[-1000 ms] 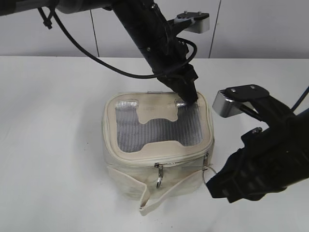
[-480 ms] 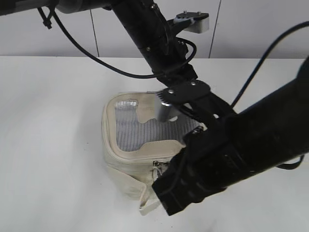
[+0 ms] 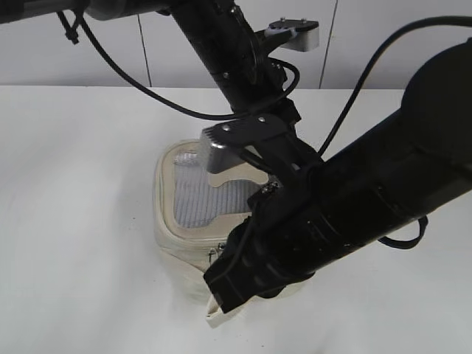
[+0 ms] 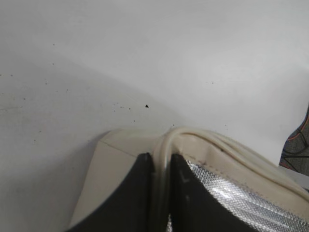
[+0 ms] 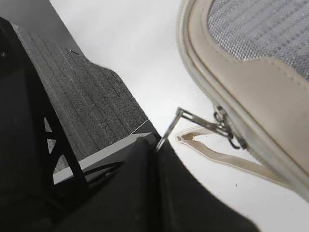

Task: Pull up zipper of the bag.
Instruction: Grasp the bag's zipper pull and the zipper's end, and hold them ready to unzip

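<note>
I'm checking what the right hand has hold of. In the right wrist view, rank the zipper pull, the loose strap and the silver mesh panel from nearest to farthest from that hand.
1. Zipper pull: its tip sits between the right hand fingers, at centre.
2. Loose strap: on the table just right of the hand, below the bag's edge.
3. Silver mesh panel: top right, on the bag's lid.

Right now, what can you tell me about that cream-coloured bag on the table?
The bag is a small, boxy, soft case of cream fabric, sitting upright on the white table. Its top panel is silvery quilted foil framed in cream trim, with a zipper running round the rim. A loose strap trails onto the table at the front. The left gripper pinches the bag's rim at the back corner, while the right gripper grips the metal zipper pull, stretched out from the front edge. Much of the bag is hidden behind the right arm.
</note>
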